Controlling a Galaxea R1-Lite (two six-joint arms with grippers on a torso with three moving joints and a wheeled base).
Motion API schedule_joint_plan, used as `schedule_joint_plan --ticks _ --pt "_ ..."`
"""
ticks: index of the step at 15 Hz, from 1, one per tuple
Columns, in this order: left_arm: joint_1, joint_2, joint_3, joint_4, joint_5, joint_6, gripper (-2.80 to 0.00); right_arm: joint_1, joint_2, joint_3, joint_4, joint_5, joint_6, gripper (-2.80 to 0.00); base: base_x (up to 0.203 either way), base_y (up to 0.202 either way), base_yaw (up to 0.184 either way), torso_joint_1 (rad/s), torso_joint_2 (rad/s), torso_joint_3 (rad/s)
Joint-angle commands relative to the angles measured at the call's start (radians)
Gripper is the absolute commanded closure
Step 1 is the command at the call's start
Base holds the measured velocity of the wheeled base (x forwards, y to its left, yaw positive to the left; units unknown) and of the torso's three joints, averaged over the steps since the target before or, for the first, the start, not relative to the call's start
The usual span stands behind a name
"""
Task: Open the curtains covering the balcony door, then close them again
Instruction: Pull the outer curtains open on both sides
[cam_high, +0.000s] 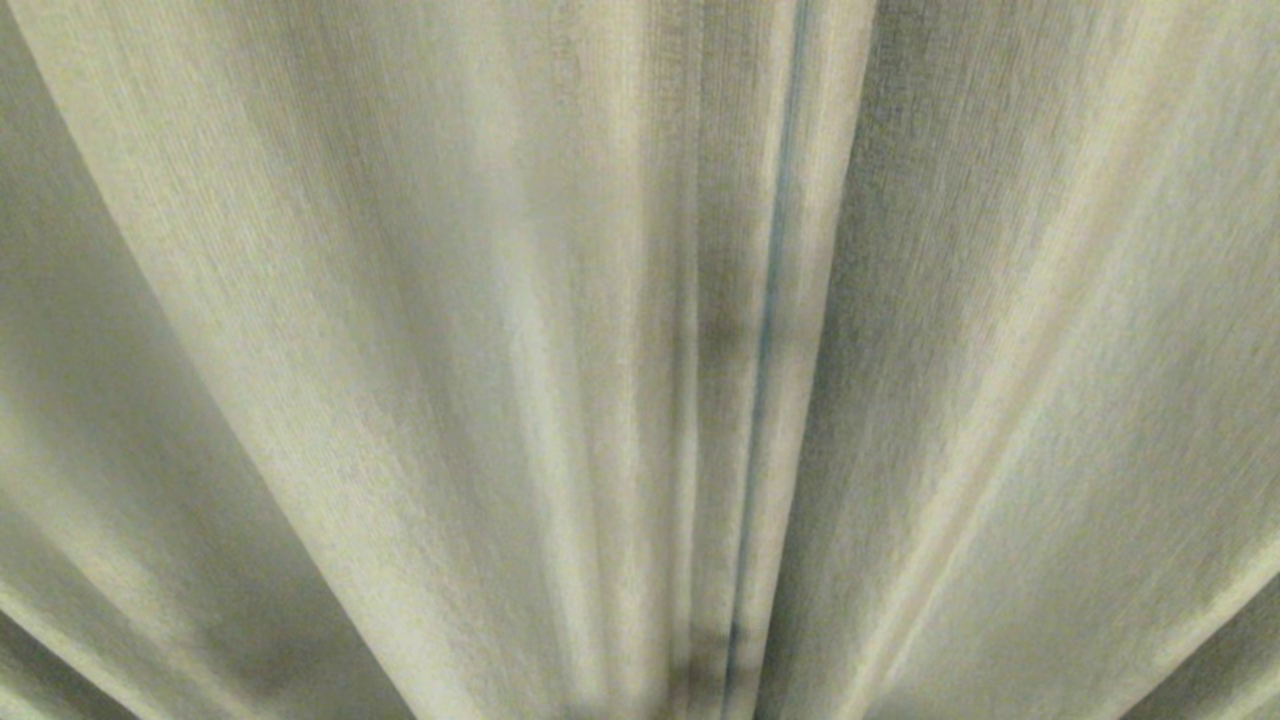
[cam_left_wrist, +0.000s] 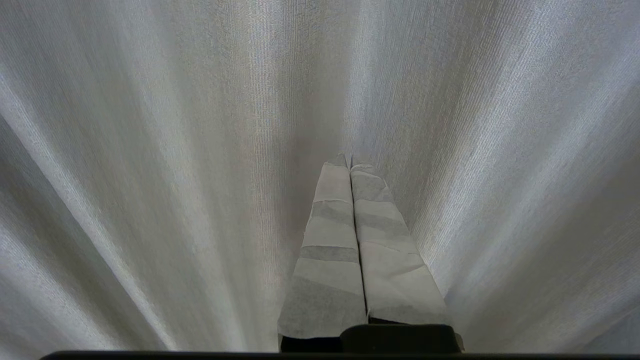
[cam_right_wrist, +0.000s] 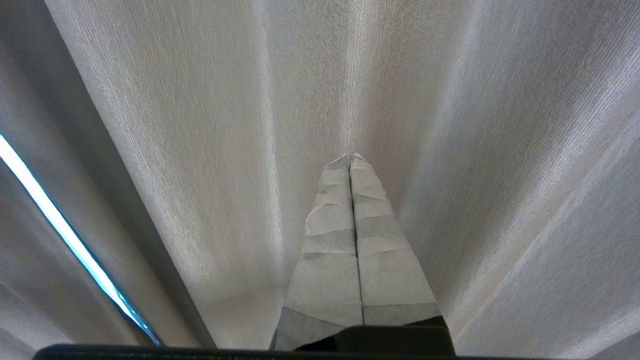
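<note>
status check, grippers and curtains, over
Left gripper shut, empty, tips at the curtains. Right gripper shut, empty, likewise. Curtains drawn, thin seam at centre. Balcony door hidden; nothing else in view.

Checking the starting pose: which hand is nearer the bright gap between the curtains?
Likely right. The right hand points at the curtains with the bright gap showing beside it in its wrist view; the left hand faces unbroken fabric, no gap visible.

Likely a home — pleated cream curtains (cam_high: 420, 350) fill every view, daylight slitting through a gap (cam_right_wrist: 60, 225) at the right wrist view's left edge.
</note>
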Motion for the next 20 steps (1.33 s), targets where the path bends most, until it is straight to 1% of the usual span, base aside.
schedule_joint_plan --ticks 1,15,20 --pt "0.000 0.000 0.000 -0.001 0.000 -0.001 0.00 0.000 0.000 0.000 0.000 0.001 -0.001 0.00 0.000 0.000 0.000 0.000 0.00 0.000" --pt "0.000 0.000 0.000 -0.001 0.001 -0.001 0.00 0.000 0.000 0.000 0.000 0.001 -0.001 0.00 0.000 0.000 0.000 0.000 0.00 0.000" --pt "0.000 0.000 0.000 -0.001 0.002 -0.001 0.00 0.000 0.000 0.000 -0.001 0.001 -0.027 0.00 0.000 0.000 0.000 0.000 0.00 0.000"
